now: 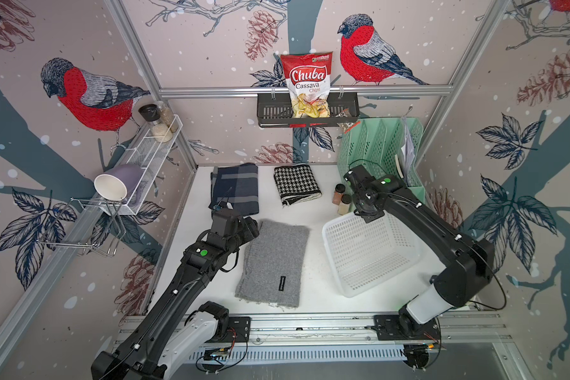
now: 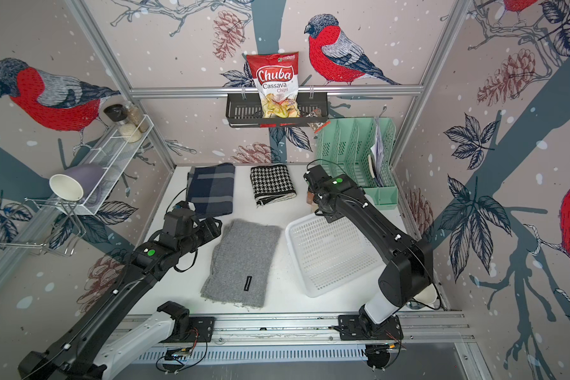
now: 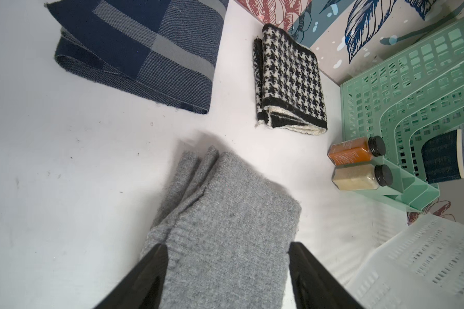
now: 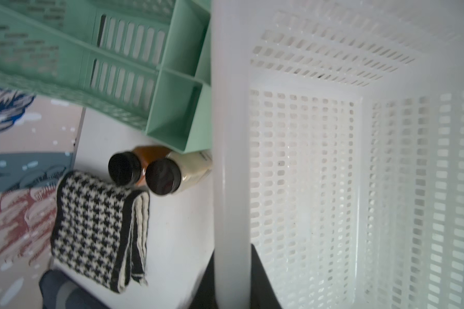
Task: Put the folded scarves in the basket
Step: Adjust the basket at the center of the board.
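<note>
Left arm: reaches from the near rail along the table's [image 1: 313, 230] left side, with the wrist turned inward at the far end of the grey scarf [image 1: 272, 263].
Left gripper [image 3: 227, 248]: released, in the air well above the scarf's far end and no pinch on it.
Right arm: elbow raised over the right side of the basket [image 1: 369, 256], forearm running forward, wrist bent down.
Right gripper [image 4: 233, 251]: clamped on the basket's far rim, which passes between its fingers in the right wrist view.
Grey scarf: folded flat on the table between the arms, just left of the basket and outside it.
Chips bag [image 1: 307, 84]: reads "Chuba Cassava Chips" and stands in the black shelf [image 1: 270, 113].
Scarf tag [image 1: 282, 283]: black, its lettering too small to read.
Spice jars [image 3: 356, 153]: label print illegible.
</note>
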`<action>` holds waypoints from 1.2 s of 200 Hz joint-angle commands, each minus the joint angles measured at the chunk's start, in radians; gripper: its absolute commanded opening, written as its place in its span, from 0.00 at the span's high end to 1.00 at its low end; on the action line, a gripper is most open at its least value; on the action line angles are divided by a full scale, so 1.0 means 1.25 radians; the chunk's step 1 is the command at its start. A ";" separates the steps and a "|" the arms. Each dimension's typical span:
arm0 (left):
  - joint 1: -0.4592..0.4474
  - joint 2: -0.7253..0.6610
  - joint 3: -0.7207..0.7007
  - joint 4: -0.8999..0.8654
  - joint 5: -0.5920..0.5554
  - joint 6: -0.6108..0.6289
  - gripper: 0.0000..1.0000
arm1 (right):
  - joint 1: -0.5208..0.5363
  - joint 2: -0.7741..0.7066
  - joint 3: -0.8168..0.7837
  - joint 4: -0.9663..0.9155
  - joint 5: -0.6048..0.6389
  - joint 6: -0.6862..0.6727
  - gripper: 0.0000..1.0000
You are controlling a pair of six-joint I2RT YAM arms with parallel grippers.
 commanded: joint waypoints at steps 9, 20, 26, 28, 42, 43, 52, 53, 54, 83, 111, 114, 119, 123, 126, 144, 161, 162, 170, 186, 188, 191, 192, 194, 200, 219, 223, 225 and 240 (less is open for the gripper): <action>-0.022 0.003 -0.005 0.032 -0.020 -0.022 0.25 | -0.108 -0.023 -0.065 0.058 -0.178 0.043 1.00; -0.029 0.007 -0.003 0.033 -0.024 -0.026 0.25 | -0.146 -0.017 -0.075 0.071 -0.221 0.043 1.00; -0.034 0.010 -0.001 0.033 -0.028 -0.027 0.25 | -0.159 -0.013 -0.077 0.075 -0.236 0.044 1.00; -0.035 0.011 0.000 0.033 -0.030 -0.028 0.25 | -0.164 -0.010 -0.077 0.076 -0.242 0.045 1.00; -0.046 0.016 0.003 0.034 -0.037 -0.029 0.25 | -0.196 0.008 -0.077 0.084 -0.283 0.053 1.00; -0.046 0.016 0.003 0.034 -0.039 -0.030 0.26 | -0.200 0.011 -0.076 0.085 -0.286 0.055 1.00; -0.052 0.021 0.003 0.037 -0.043 -0.034 0.26 | -0.212 0.022 -0.074 0.088 -0.298 0.064 1.00; -0.053 0.021 0.003 0.037 -0.043 -0.034 0.26 | -0.213 0.024 -0.074 0.089 -0.300 0.065 1.00; -0.054 0.022 0.003 0.037 -0.043 -0.035 0.26 | -0.214 0.024 -0.074 0.089 -0.302 0.066 1.00; -0.079 0.039 0.014 0.036 -0.056 -0.042 0.26 | -0.231 0.064 -0.051 0.128 -0.328 0.097 1.00; -0.097 0.044 0.026 0.029 -0.075 -0.045 0.26 | -0.217 0.111 -0.002 0.108 -0.325 0.095 1.00; -0.099 0.044 0.027 0.030 -0.075 -0.044 0.26 | -0.214 0.113 -0.002 0.109 -0.325 0.098 1.00; -0.099 0.044 0.027 0.030 -0.077 -0.044 0.27 | -0.209 0.117 -0.004 0.111 -0.325 0.105 1.00; -0.100 0.044 0.026 0.031 -0.077 -0.046 0.26 | -0.206 0.119 -0.007 0.113 -0.324 0.109 1.00; -0.101 0.045 0.027 0.031 -0.078 -0.046 0.26 | -0.203 0.120 -0.008 0.114 -0.323 0.112 1.00; -0.104 0.049 0.030 0.028 -0.078 -0.047 0.26 | -0.190 0.129 -0.019 0.115 -0.321 0.126 1.00; -0.108 0.048 0.034 0.023 -0.083 -0.047 0.27 | -0.185 0.134 -0.023 0.110 -0.304 0.131 1.00; -0.108 0.047 0.035 0.023 -0.084 -0.047 0.27 | -0.185 0.134 -0.023 0.110 -0.304 0.131 1.00; -0.110 0.045 0.035 0.023 -0.085 -0.048 0.27 | -0.183 0.138 -0.022 0.105 -0.293 0.129 1.00; -0.112 0.040 0.032 0.023 -0.088 -0.050 0.27 | -0.178 0.141 -0.025 0.092 -0.274 0.128 1.00; -0.111 0.039 0.032 0.023 -0.089 -0.050 0.26 | -0.178 0.142 -0.026 0.091 -0.273 0.128 1.00; -0.112 0.039 0.031 0.022 -0.089 -0.050 0.26 | -0.178 0.142 -0.029 0.091 -0.272 0.128 1.00; -0.112 0.039 0.031 0.022 -0.089 -0.050 0.26 | -0.178 0.143 -0.030 0.091 -0.272 0.128 1.00; -0.112 0.039 0.031 0.022 -0.090 -0.050 0.26 | -0.178 0.144 -0.033 0.093 -0.271 0.127 1.00; -0.112 0.039 0.030 0.022 -0.089 -0.050 0.26 | -0.178 0.144 -0.042 0.098 -0.273 0.129 1.00; -0.114 0.039 0.030 0.022 -0.090 -0.052 0.26 | -0.179 0.154 -0.062 0.109 -0.278 0.126 1.00; -0.113 0.039 0.030 0.022 -0.090 -0.052 0.26 | -0.179 0.157 -0.062 0.111 -0.276 0.124 1.00; -0.113 0.039 0.030 0.021 -0.090 -0.052 0.26 | -0.179 0.157 -0.062 0.110 -0.276 0.124 1.00; -0.115 0.041 0.030 0.019 -0.092 -0.052 0.25 | -0.178 0.165 -0.057 0.112 -0.270 0.121 1.00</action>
